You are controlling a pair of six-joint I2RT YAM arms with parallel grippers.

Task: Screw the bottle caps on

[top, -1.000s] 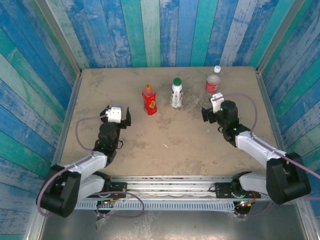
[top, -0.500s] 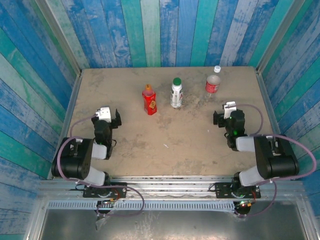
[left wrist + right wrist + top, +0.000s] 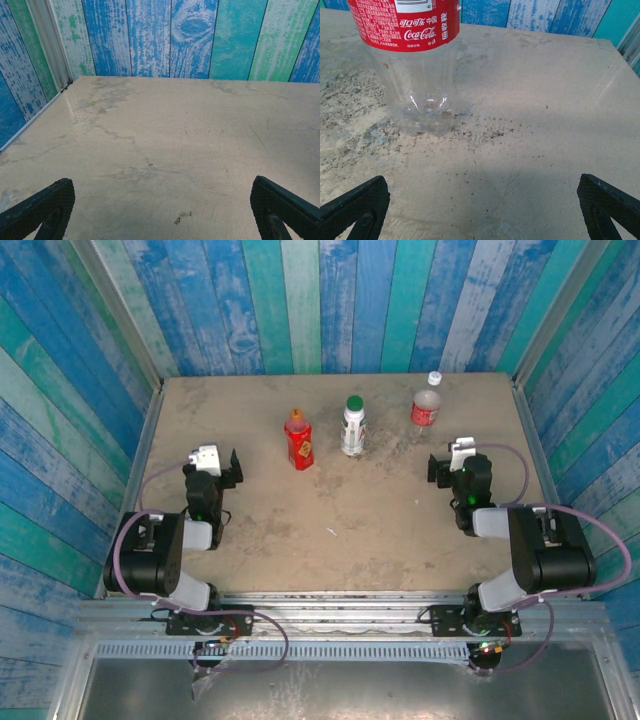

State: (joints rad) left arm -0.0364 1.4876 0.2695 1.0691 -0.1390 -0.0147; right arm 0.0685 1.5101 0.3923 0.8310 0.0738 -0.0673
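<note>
Three bottles stand in a row at the back of the table. The red bottle (image 3: pixel 298 443) carries an orange cap (image 3: pixel 296 415). On the white-labelled bottle (image 3: pixel 353 432) sits a dark green cap (image 3: pixel 354 401), and the clear bottle with a red label (image 3: pixel 426 408) (image 3: pixel 417 65) has a white cap (image 3: pixel 434 378). My left gripper (image 3: pixel 212 462) (image 3: pixel 160 220) is open over bare table, well left of the red bottle. Equally open and holding nothing, my right gripper (image 3: pixel 458 464) (image 3: pixel 480 215) faces the clear bottle's base from a short way off.
Blue and green plank walls (image 3: pixel 330 300) enclose the tan table (image 3: pixel 330 510) on three sides, with metal rails along the side edges. Both arms are folded back near their bases at the front edge.
Both arms have lowered their grippers a little and folded up. The grippers stayed open. The bottles have not moved.
</note>
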